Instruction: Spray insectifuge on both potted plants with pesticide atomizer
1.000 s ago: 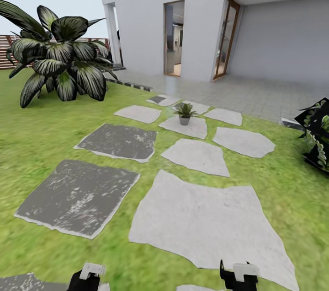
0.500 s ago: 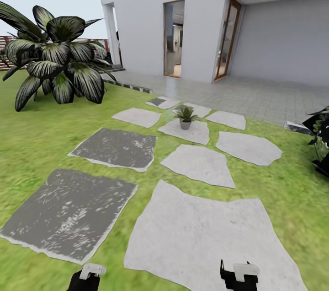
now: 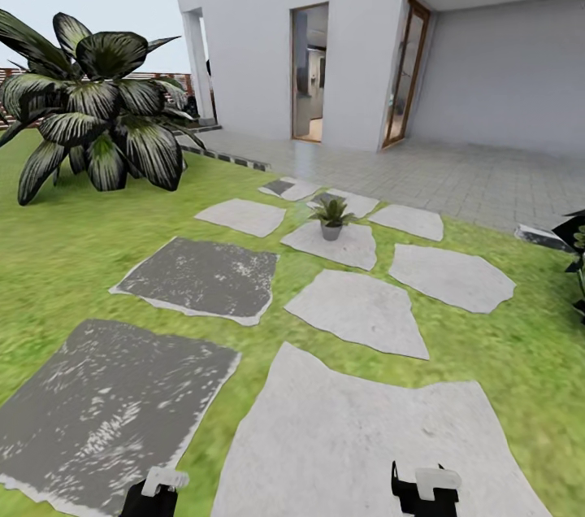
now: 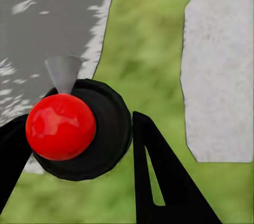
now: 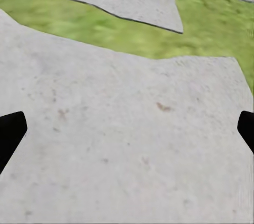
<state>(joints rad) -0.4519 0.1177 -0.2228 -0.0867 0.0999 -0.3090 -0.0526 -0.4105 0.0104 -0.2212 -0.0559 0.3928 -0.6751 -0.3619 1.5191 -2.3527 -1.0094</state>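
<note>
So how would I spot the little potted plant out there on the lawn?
Start at the white house and follow the grey stepping stones away from its doorway. The small potted plant stands on a pale stone near the patio. Unlike the big dark shrub, it is tiny, in a grey pot.

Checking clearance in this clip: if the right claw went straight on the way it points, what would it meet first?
Most likely the pale stepping stone lying straight ahead of the right claw. Nothing shows between its open fingers and that slab, though how far off the stone lies is unclear.
</note>
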